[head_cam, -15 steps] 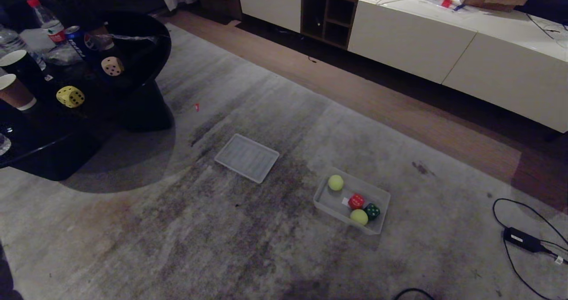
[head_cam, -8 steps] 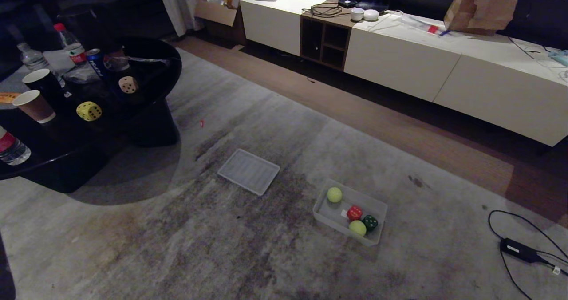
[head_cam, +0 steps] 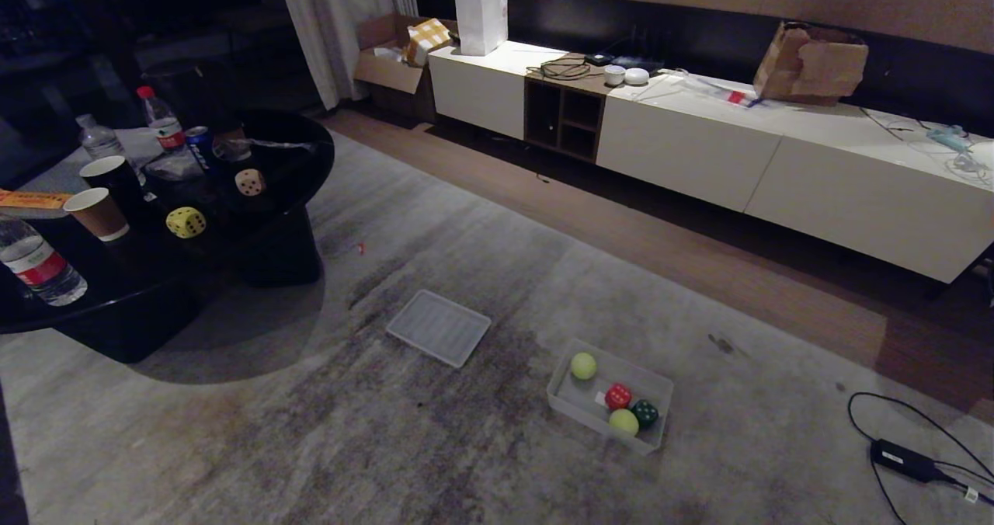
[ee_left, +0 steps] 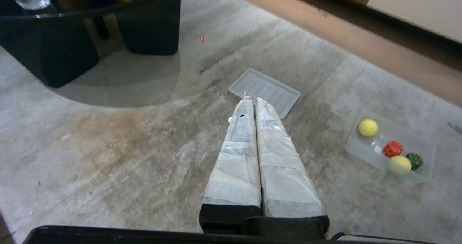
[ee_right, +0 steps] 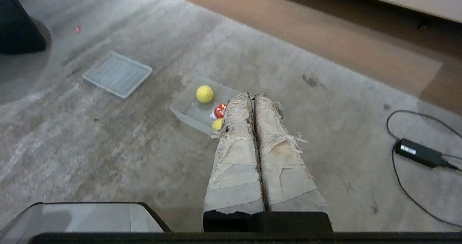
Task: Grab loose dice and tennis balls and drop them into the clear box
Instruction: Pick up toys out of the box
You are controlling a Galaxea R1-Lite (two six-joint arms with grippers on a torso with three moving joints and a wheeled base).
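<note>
The clear box (head_cam: 576, 407) sits on the rug and holds two tennis balls (head_cam: 583, 366) (head_cam: 623, 422), a red die (head_cam: 617, 395) and a dark green die (head_cam: 644, 412). A yellow die (head_cam: 185, 222) and a tan die (head_cam: 249, 182) lie on the black table (head_cam: 295, 152) at the left. Neither arm shows in the head view. In the left wrist view my left gripper (ee_left: 251, 99) is shut and empty above the rug, the box (ee_left: 364, 153) off to its side. My right gripper (ee_right: 252, 94) is shut and empty too, its fingers covering part of the box (ee_right: 187, 110).
The box's ribbed lid (head_cam: 439, 328) lies flat on the rug between table and box. Bottles (head_cam: 35, 265), paper cups (head_cam: 97, 213) and a can (head_cam: 202, 146) crowd the table. A power adapter with its cable (head_cam: 901, 457) lies at the right. A long white cabinet (head_cam: 776, 168) runs along the back.
The whole head view has tilted upward: table, lid and box all sit lower in the picture, and more of the back wall and cabinet shows. Nothing on the rug or table has moved.
</note>
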